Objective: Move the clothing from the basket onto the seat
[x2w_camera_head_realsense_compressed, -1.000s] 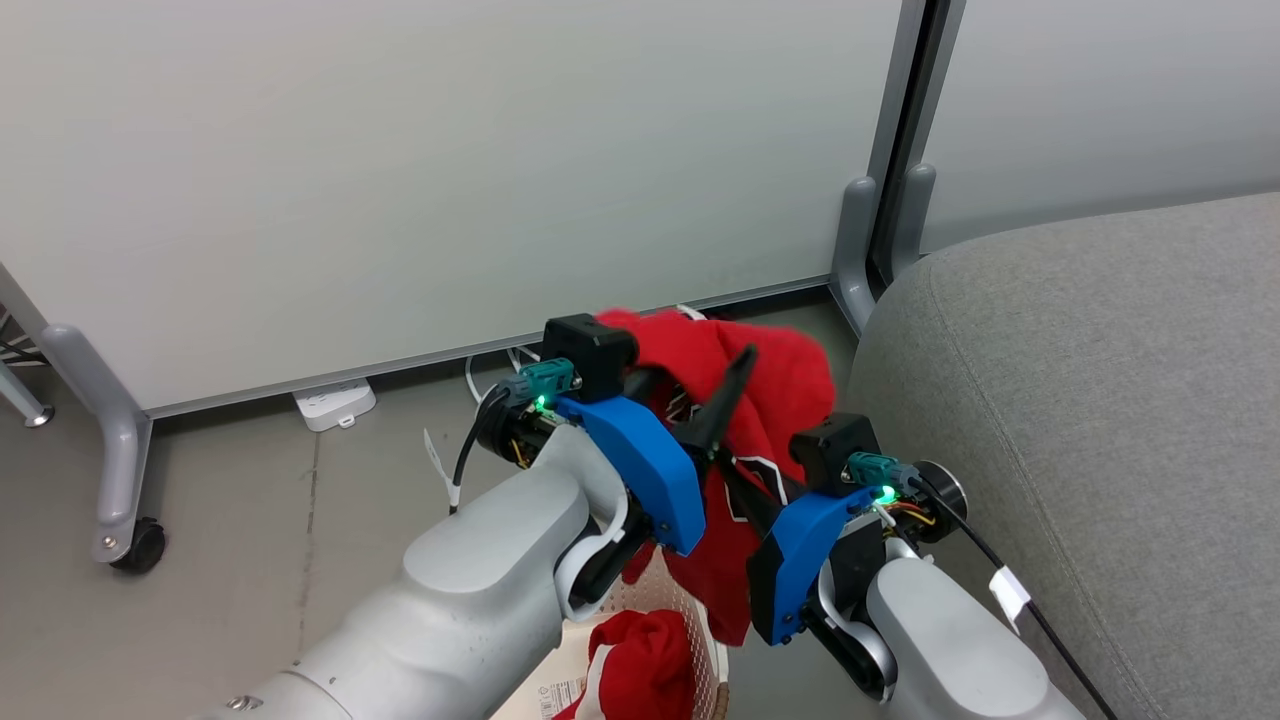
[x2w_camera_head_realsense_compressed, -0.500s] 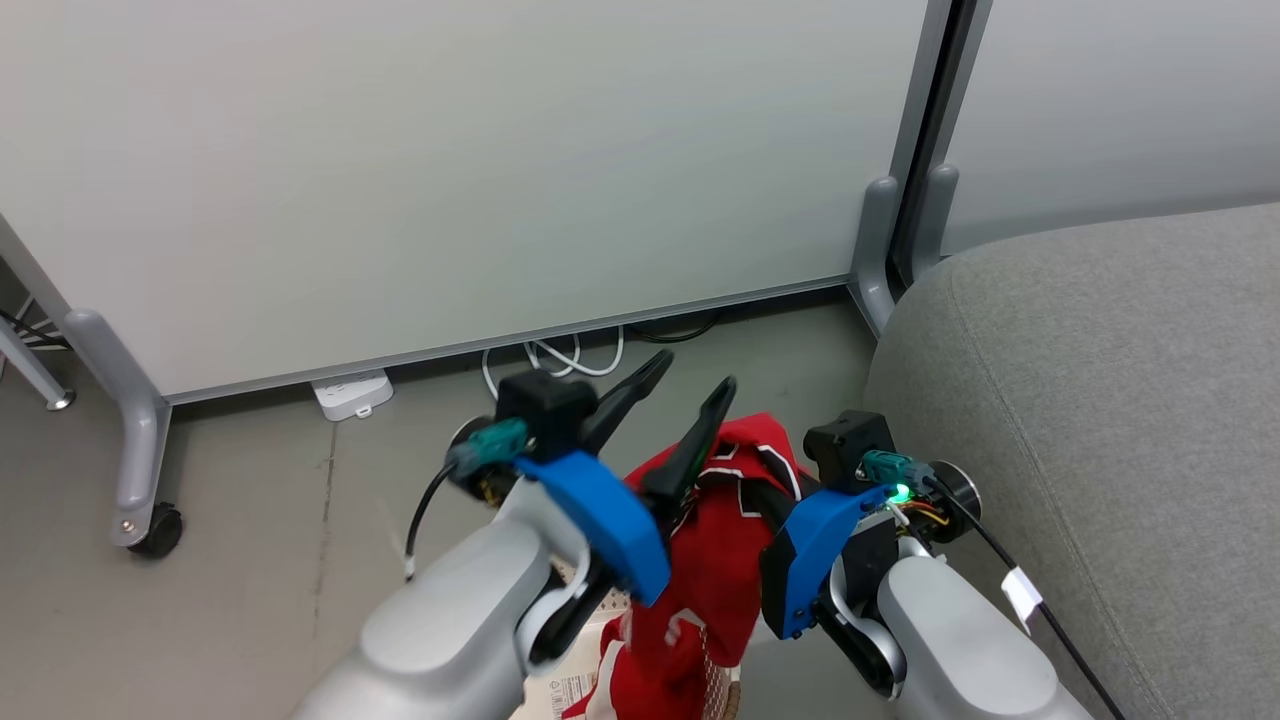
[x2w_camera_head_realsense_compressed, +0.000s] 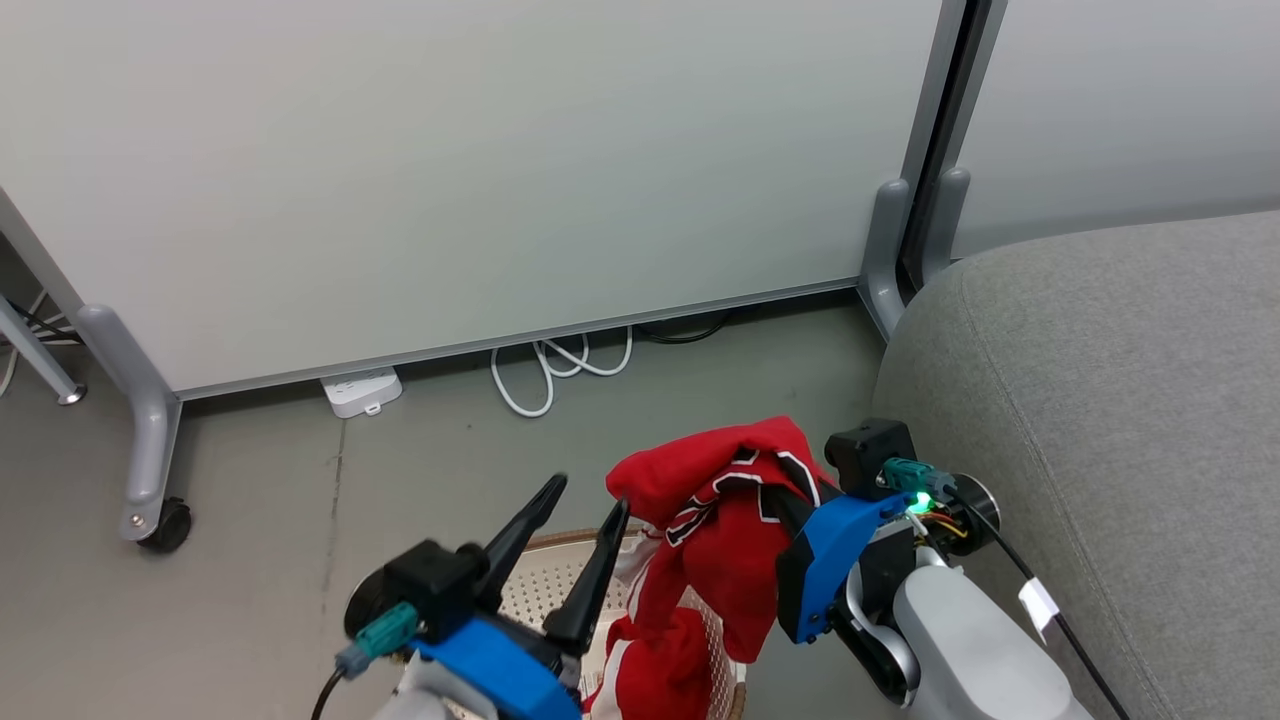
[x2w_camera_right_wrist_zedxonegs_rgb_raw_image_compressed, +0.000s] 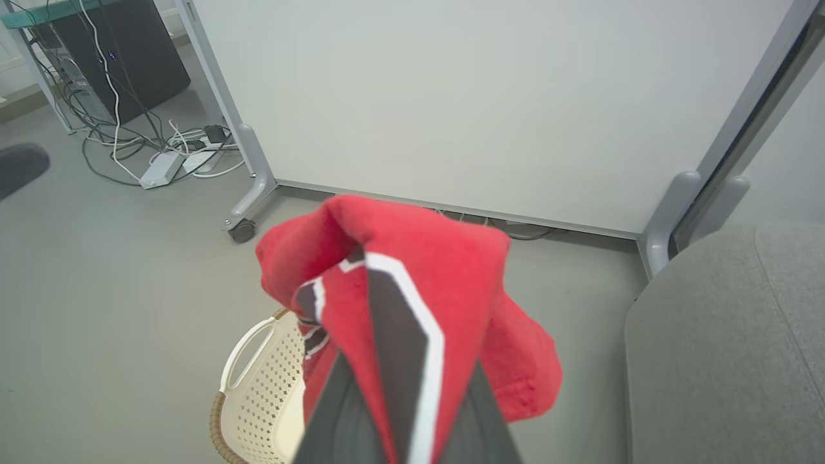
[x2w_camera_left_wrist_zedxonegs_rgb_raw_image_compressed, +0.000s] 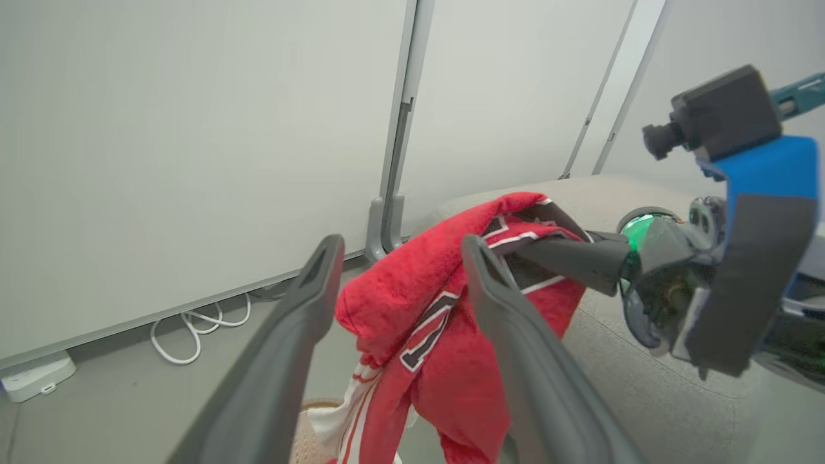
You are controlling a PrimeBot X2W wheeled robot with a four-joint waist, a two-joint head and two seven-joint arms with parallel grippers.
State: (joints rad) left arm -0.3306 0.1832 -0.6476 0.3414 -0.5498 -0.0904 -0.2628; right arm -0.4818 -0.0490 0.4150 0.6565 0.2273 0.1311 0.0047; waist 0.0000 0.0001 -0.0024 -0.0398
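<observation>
A red garment with white and black trim, part of the clothing, hangs from my right gripper, which is shut on its upper fold beside the seat. The fabric drapes over the right fingers and hides their tips. My left gripper stands open and apart from the cloth, to its left, above the basket. Between the left fingers the garment shows further off. More red clothing lies in the basket, whose white handle and brown rim show below.
White partition panels stand behind, with a castor foot at the left and a grey post by the sofa corner. A power strip and a looped white cable lie on the grey floor. Cables and a dark cabinet are further left.
My left gripper opened, let go of the red garment and drew back down and to the left. The garment has sunk and now hangs from the right gripper alone. The head camera shifted slightly.
</observation>
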